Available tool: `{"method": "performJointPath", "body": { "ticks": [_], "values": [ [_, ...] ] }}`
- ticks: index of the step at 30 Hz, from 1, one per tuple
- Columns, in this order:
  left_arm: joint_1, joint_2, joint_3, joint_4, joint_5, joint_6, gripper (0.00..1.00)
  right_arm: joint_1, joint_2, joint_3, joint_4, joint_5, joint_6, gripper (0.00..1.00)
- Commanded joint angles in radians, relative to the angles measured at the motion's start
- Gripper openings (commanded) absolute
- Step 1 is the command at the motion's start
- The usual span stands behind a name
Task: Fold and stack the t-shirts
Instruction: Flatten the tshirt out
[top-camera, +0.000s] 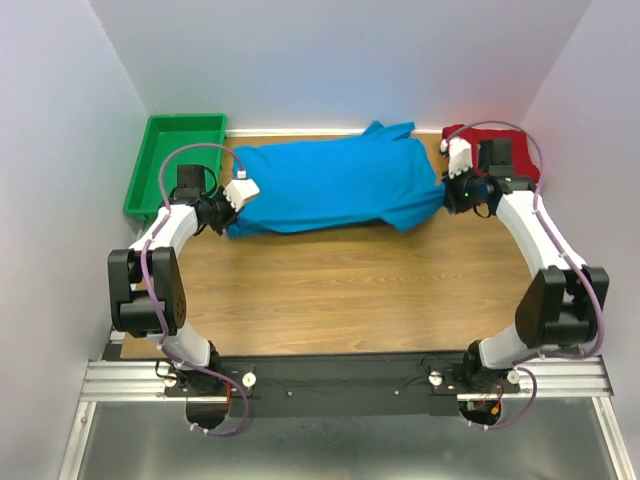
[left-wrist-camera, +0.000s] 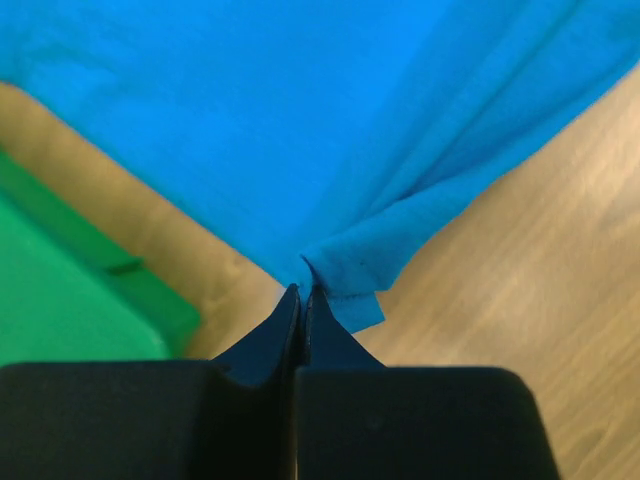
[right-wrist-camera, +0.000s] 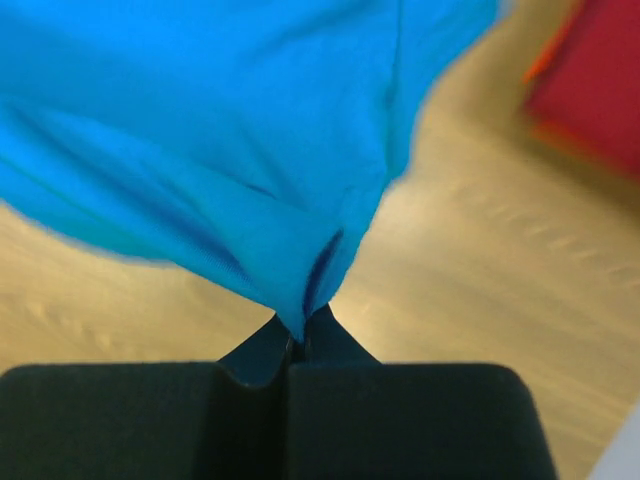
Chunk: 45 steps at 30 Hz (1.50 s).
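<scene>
At the far left a green tray (top-camera: 148, 170) sits against the back wall, apart from the work and playing no part in the fold. Just beside it, the left end effector (left-wrist-camera: 303, 292) is clamped on a corner of the blue shirt (top-camera: 330, 185); the wrist view shows its fingers pressed together with a small tuck of cloth pinched between the tips. Taking a corner rather than the middle gives control of a whole edge.

The blue shirt lies spread across the back of the tabletop (top-camera: 340, 290), stretched sideways between the two arms, its near edge bunched and a sleeve pointing to the rear. Holding it at both ends likely serves to pull it flat or to carry one edge over for a fold.

The right end effector (right-wrist-camera: 305, 338) is likewise clamped on the blue shirt's opposite end, cloth gathered into a peak at the closed tips. Behind that arm, in the right rear corner, the red shirt (top-camera: 522, 160) lies partly hidden, already folded in a neat stack. By my reading, the task is well along.
</scene>
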<state>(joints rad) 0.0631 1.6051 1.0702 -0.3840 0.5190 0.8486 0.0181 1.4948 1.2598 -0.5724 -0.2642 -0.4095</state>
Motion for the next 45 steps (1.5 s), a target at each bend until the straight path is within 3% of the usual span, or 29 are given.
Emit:
{"method": "performJointPath", "body": {
  "ticks": [1, 3, 9, 10, 13, 18, 21, 25, 29, 35, 42, 43, 45],
  "values": [
    [0.0, 0.035, 0.016, -0.107, -0.068, 0.15, 0.04, -0.007, 0.134, 0.03, -0.298, -0.02, -0.11, 0.01],
    [0.0, 0.049, 0.022, -0.241, -0.066, 0.202, 0.06, -0.007, 0.209, 0.052, -0.447, -0.012, -0.152, 0.01],
    [-0.002, 0.007, -0.036, -0.394, -0.099, 0.289, 0.13, -0.006, 0.341, 0.05, -0.736, -0.029, -0.25, 0.01],
    [-0.003, -0.003, -0.073, -0.41, -0.117, 0.334, 0.16, -0.006, 0.35, 0.049, -0.8, -0.052, -0.267, 0.08],
    [-0.003, -0.059, -0.15, -0.492, -0.132, 0.409, 0.43, -0.004, 0.32, 0.004, -0.817, -0.04, -0.324, 0.27],
    [-0.003, -0.175, -0.208, -0.526, -0.146, 0.475, 0.57, -0.004, 0.243, -0.063, -0.817, 0.022, -0.416, 0.43],
    [-0.003, -0.174, -0.178, -0.529, -0.123, 0.458, 0.63, -0.007, 0.228, -0.013, -0.816, 0.01, -0.43, 0.46],
    [-0.032, -0.171, -0.142, -0.504, -0.09, 0.428, 0.63, -0.006, 0.246, 0.126, -0.802, -0.102, -0.361, 0.4],
    [-0.062, -0.16, -0.164, -0.507, -0.109, 0.423, 0.55, 0.008, 0.271, 0.161, -0.804, -0.158, -0.35, 0.32],
    [-0.216, -0.183, -0.251, -0.44, -0.161, 0.38, 0.54, 0.106, 0.266, 0.029, -0.657, -0.09, -0.278, 0.3],
    [-0.235, -0.123, -0.314, -0.362, -0.255, 0.343, 0.53, 0.111, 0.357, 0.075, -0.524, -0.047, -0.175, 0.28],
    [-0.233, -0.12, -0.335, -0.351, -0.286, 0.345, 0.51, 0.112, 0.366, 0.087, -0.518, -0.038, -0.161, 0.27],
    [-0.233, -0.129, -0.354, -0.363, -0.306, 0.381, 0.36, 0.111, 0.393, 0.092, -0.515, -0.024, -0.152, 0.26]
  ]
}}
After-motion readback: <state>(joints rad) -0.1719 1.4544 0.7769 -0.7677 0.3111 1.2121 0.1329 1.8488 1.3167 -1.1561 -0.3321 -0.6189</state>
